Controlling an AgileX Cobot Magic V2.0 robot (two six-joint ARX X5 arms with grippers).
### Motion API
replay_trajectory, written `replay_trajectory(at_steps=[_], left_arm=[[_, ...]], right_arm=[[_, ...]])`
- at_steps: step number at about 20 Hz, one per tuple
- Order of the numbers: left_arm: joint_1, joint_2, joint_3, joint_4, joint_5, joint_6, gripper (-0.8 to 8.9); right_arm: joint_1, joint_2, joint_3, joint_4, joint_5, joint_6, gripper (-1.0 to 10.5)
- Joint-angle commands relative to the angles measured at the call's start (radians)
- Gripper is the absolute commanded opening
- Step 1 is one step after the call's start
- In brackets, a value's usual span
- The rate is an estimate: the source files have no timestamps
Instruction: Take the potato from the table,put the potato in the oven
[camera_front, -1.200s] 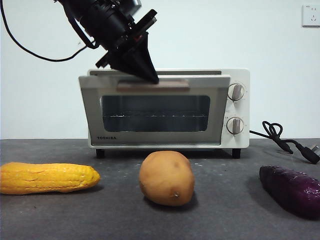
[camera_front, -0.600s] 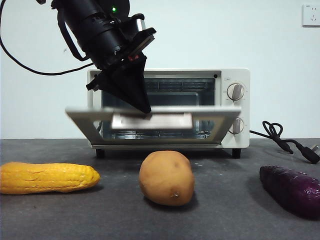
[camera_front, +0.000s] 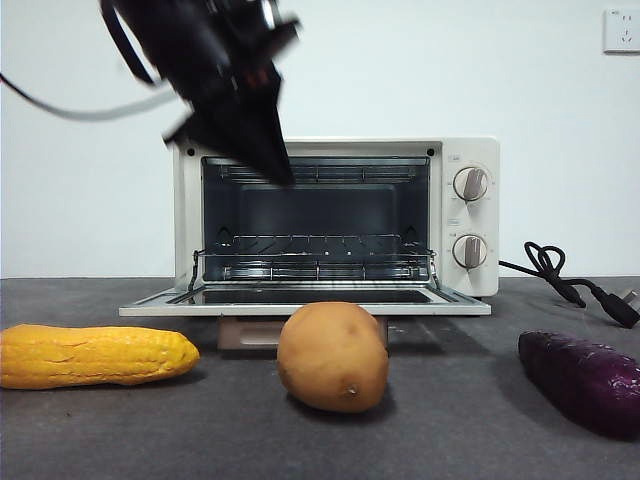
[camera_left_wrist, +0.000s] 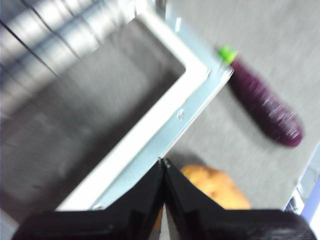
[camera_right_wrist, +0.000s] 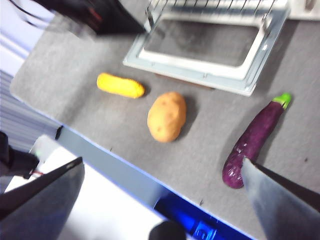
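Smooth tan potato (camera_front: 333, 357) at lower centre on speckled grey surface (camera_front: 450, 420), before boxy cream oven (camera_front: 336, 220) with door flat open; left claw (camera_front: 275, 165) pinched closed, upper left; right claw (camera_right_wrist: 160, 195) spread wide.

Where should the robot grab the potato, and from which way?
Probably around its fat middle, from above. The potato lies on its side on the table, apart from the corn and the purple vegetable, so jaws can drop on both sides of its narrower width. The rounded ends would likely slip.
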Motion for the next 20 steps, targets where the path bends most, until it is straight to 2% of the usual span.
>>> replay_trajectory(at_steps=[1, 5, 10, 14, 20], left_arm=[[0.034, -0.098, -0.006, 0.005, -0.002, 0.0, -0.08], [0.075, -0.302, -0.006, -0.019, -0.003, 0.0, -0.08], [0.093, -0.506, -0.006, -0.107, -0.074, 0.008, -0.08], [0.093, -0.586, -0.006, -0.18, -0.082, 0.028, -0.08], [0.093, -0.656, -0.006, -0.278, -0.082, 0.039, -0.08]], right_arm=[[0.036, 0.054, -0.001, 0.007, 0.002, 0.009, 6.6], [0.126, 0.169, -0.001, 0.085, 0.012, 0.049, 6.6], [0.308, 0.331, -0.001, 0.202, 0.15, 0.121, 6.6], [0.427, 0.435, -0.001, 0.285, 0.258, 0.172, 6.6], [0.546, 0.597, -0.001, 0.39, 0.372, 0.238, 6.6]])
